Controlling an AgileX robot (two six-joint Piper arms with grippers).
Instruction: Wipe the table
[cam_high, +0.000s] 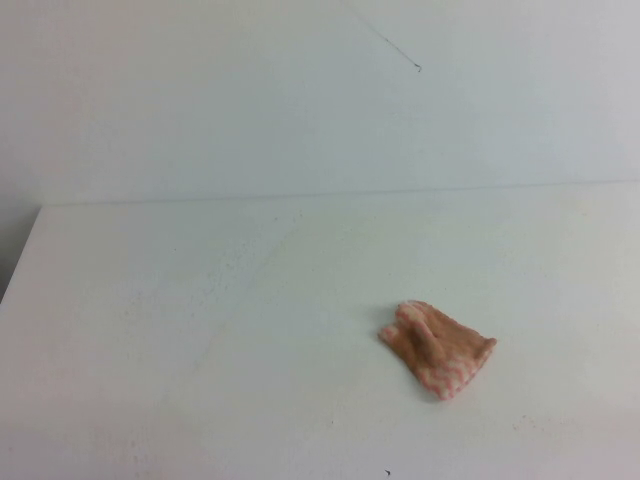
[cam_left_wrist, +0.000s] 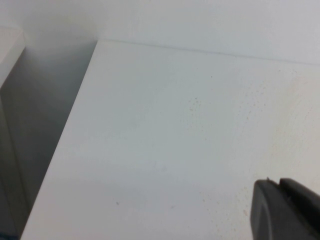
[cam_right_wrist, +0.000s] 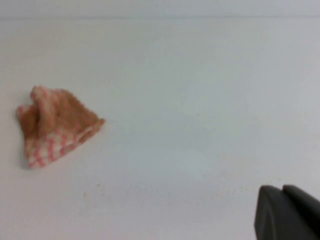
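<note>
Cloth (cam_high: 437, 348) lies crumpled toward the table's (cam_high: 200, 330) front right. Right gripper (cam_right_wrist: 282, 190), pressed together, hangs short of it; left gripper (cam_left_wrist: 280, 185), likewise, near the left edge. Arriving closed would likely shove it.

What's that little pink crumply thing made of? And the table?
The rag looks like soft woven cloth: crumpled folds, pink-and-white checks. The table seems a hard, smooth white board, matte, maybe laminate. The left gripper and right gripper, both shut, hover above the table, touching nothing.
</note>
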